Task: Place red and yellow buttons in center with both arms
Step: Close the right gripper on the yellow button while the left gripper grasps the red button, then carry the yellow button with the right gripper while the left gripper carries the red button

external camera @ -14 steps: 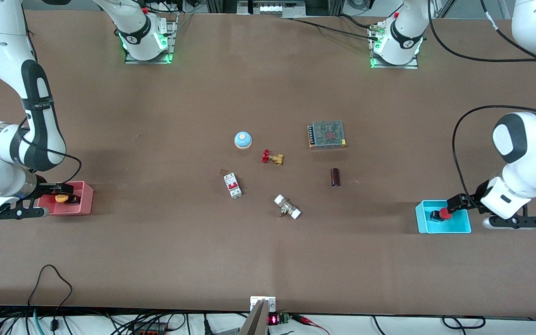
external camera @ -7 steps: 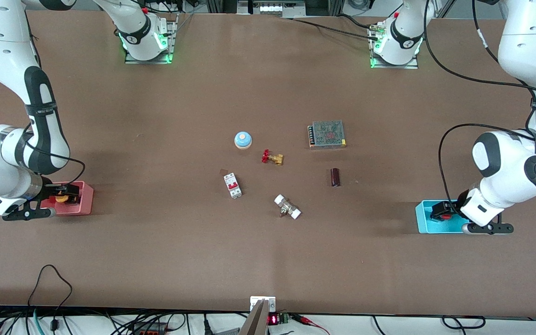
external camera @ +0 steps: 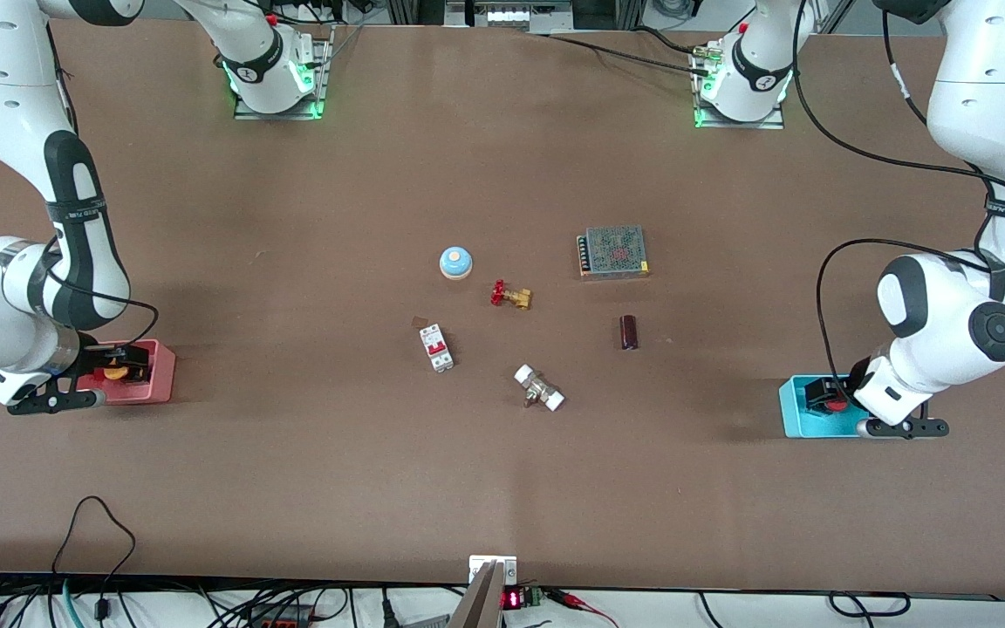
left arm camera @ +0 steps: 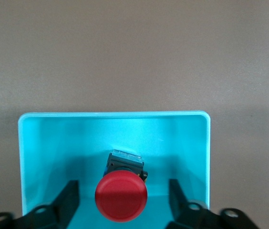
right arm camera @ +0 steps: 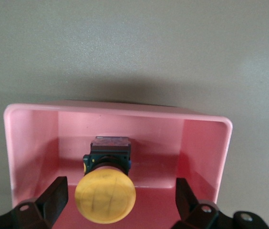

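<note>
The red button (external camera: 833,405) stands in the cyan bin (external camera: 790,410) at the left arm's end of the table. My left gripper (external camera: 823,394) is low in that bin. In the left wrist view it (left arm camera: 123,193) is open, its fingers (left arm camera: 69,199) on either side of the red cap (left arm camera: 121,198) with gaps. The yellow button (external camera: 115,373) stands in the pink bin (external camera: 162,373) at the right arm's end. My right gripper (external camera: 126,365) is low in that bin. In the right wrist view it (right arm camera: 120,193) is open around the yellow cap (right arm camera: 105,198) and not touching it.
In the middle of the table lie a blue domed button (external camera: 455,262), a red-handled brass valve (external camera: 510,296), a white and red breaker (external camera: 436,346), a white-ended fitting (external camera: 539,387), a dark cylinder (external camera: 629,331) and a mesh-topped power supply (external camera: 613,251).
The left arm has swung its hand over the cyan bin and lowered the gripper around the red button. The right gripper has shifted slightly over the pink bin. Both buttons stay put.
</note>
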Robot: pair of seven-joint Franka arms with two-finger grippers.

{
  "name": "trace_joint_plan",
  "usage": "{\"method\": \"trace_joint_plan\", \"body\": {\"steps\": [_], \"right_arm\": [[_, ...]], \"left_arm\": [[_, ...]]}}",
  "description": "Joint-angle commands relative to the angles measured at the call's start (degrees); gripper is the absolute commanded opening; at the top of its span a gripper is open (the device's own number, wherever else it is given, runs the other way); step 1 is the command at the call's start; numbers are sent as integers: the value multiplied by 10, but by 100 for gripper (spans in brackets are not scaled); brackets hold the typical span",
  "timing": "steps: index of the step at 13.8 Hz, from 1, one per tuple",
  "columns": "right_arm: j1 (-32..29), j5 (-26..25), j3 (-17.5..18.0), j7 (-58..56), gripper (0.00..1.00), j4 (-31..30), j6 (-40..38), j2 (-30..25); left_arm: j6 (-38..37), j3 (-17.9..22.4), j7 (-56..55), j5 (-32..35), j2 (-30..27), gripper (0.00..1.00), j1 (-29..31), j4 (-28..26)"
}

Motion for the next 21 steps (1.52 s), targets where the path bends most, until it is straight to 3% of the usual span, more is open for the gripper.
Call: {"method": "trace_joint_plan", "body": {"steps": [1,2,6,9,13,16,19,21], "right_arm": [[-8,11,6,-11,88,13,1,8],[-8,20,7,-9,84,19,0,9],[-5,31,7,-12,82,24,-2,11],[-5,32,7,-12,78,26,-2,12],[-5,35,7,-11,45,26,-2,12],[-5,35,7,-13,33,26,-4,12],[-5,34,7,-17,31,26,-30,-2],[-5,32,5,-29,32,29,-89,-50]], "left_arm": [[-20,1,13,-6,-8,60,1,2],[-26,1,13,-6,-8,50,1,2],[-28,1,13,-6,-27,30,1,5],[-65,1,13,-6,-60,25,-1,12],[-112,-9,9,-6,-109,23,-7,12],[-141,-11,-43,-6,-121,24,-44,12],[-140,-12,-146,-6,-117,24,-96,8],[-135,-14,-195,-7,-110,24,-124,5]]}}
